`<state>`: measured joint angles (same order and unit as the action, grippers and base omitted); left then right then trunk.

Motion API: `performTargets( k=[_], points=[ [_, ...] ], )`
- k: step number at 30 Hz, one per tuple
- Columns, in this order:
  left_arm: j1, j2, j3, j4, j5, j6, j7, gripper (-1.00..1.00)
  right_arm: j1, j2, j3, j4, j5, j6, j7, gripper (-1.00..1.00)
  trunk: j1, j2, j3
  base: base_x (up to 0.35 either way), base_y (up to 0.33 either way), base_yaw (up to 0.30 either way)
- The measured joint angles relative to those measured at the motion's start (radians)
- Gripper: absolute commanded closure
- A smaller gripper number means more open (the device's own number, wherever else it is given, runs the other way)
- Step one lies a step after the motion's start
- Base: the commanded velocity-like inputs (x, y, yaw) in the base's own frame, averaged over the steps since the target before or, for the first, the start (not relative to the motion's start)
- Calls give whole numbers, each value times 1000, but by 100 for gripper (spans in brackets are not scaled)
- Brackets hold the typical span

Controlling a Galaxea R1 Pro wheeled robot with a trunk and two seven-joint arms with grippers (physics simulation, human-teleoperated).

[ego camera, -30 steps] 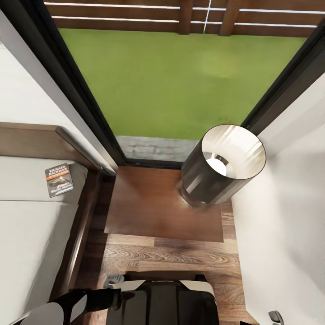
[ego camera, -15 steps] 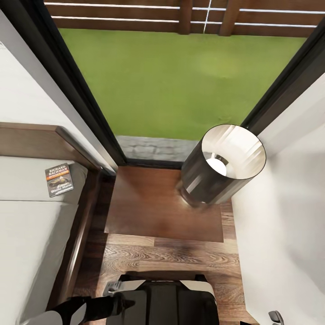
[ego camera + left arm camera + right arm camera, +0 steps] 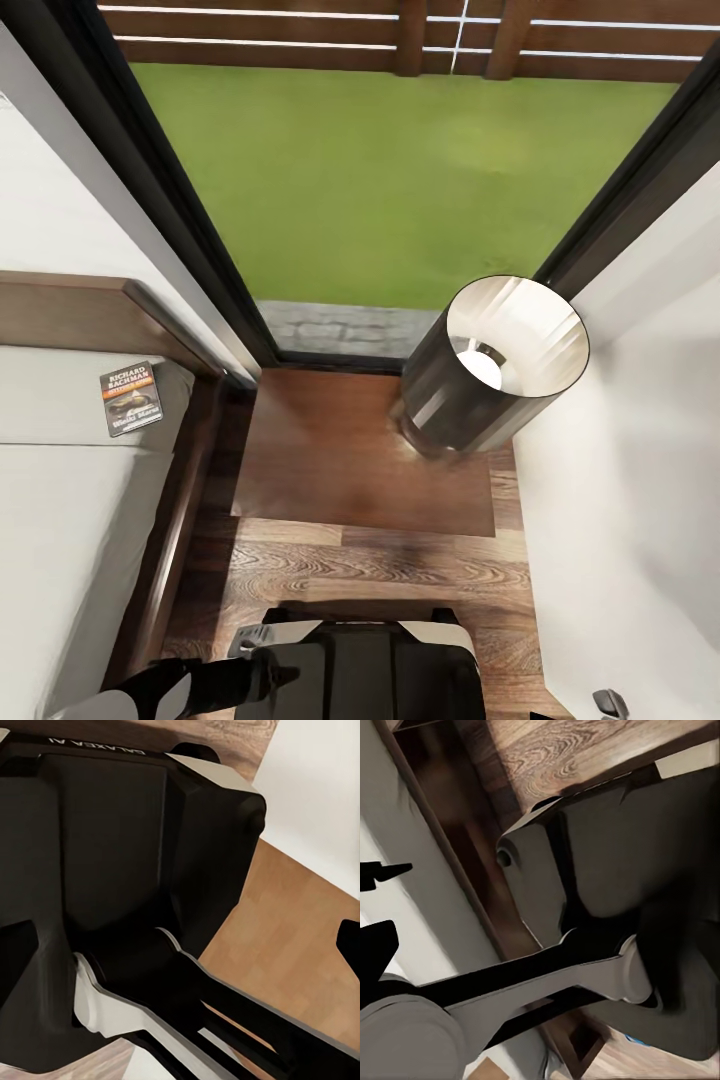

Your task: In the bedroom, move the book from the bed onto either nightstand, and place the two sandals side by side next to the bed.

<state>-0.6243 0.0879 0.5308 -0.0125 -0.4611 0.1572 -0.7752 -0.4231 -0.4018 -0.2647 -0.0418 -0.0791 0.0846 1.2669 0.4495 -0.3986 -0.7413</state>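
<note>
Head view: the book [image 3: 132, 398] lies on the bed [image 3: 60, 520], beside the nightstand [image 3: 340, 460] with a lamp [image 3: 495, 365]. Left arm [image 3: 190, 685] is low, well apart from it. I cannot tell either claw's opening.

Looks down on the robot's own black, boxy, matte base [image 3: 112, 840], faint pale lettering along its far edge. Grey-white trim panel [image 3: 217, 784] capping the corner of that base, a small round black knob [image 3: 253, 817] just beside it. Long black arm link with a pale grey shell [image 3: 172, 1020] crossing below the base. Warm orange-brown wood-plank floor [image 3: 292, 945] beside the base, a white wall [image 3: 315, 795] meeting it. Dark tip of a hand finger [image 3: 350, 945] at the picture's edge; opening of the hand not discernible.
</note>
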Motion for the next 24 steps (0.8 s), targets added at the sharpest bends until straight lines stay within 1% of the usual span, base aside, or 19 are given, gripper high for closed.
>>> performTargets(
  k=[14, 17, 24],
  points=[
    [0, 0, 0, 0, 0, 1, -4, -100, 0, 1, 0, -2, 0, 0, -11, -100, 0, 0, 0, 0, 0, 3],
    [0, 0, 0, 0, 0, 0, -4, -100, 0, 1, 0, -1, 0, 0, -11, -100, 0, 0, 0, 0, 0, 161],
    [2, 0, 0, 0, 0, 0, -4, -100, 0, 2, 0, -1, 0, 0, -11, -100, 0, 0, 0, 0, 0, 249]
  ],
)
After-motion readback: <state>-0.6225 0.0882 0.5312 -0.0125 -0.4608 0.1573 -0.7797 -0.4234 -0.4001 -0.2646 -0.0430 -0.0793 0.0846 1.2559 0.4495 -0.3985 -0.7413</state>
